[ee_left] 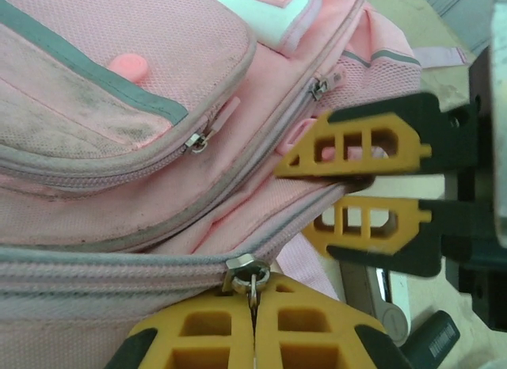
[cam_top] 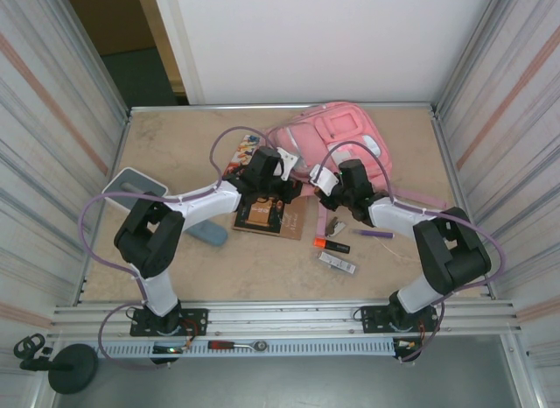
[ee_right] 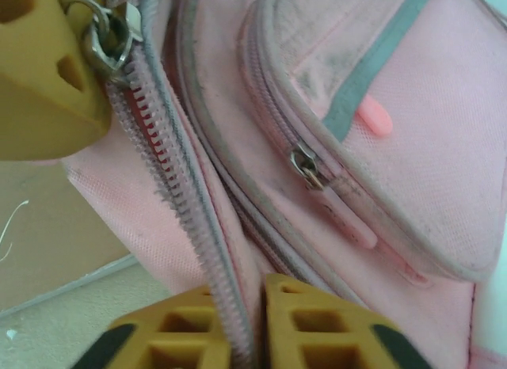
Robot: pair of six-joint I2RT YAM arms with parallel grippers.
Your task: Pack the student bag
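Observation:
The pink student bag (cam_top: 346,132) lies at the back middle of the table, front pockets up. My left gripper (cam_top: 293,180) is at its near left edge, shut on the metal pull ring of the main zip's slider (ee_left: 247,268). That slider (ee_right: 107,36) shows against a yellow left finger (ee_right: 40,84) in the right wrist view, with open zip teeth running below it. My right gripper (cam_top: 313,187) sits just beside the left. It (ee_right: 252,306) is shut on the bag's zip edge (ee_right: 226,290). Its yellow fingers (ee_left: 348,147) pinch that pink edge in the left wrist view.
On the table in front of the bag lie a brown book (cam_top: 262,214), an orange highlighter (cam_top: 331,244), a purple pen (cam_top: 374,234) and a small white-and-black item (cam_top: 337,263). A blue-grey pouch (cam_top: 206,233) and a grey pad (cam_top: 131,185) sit left. Corrugated walls close both sides.

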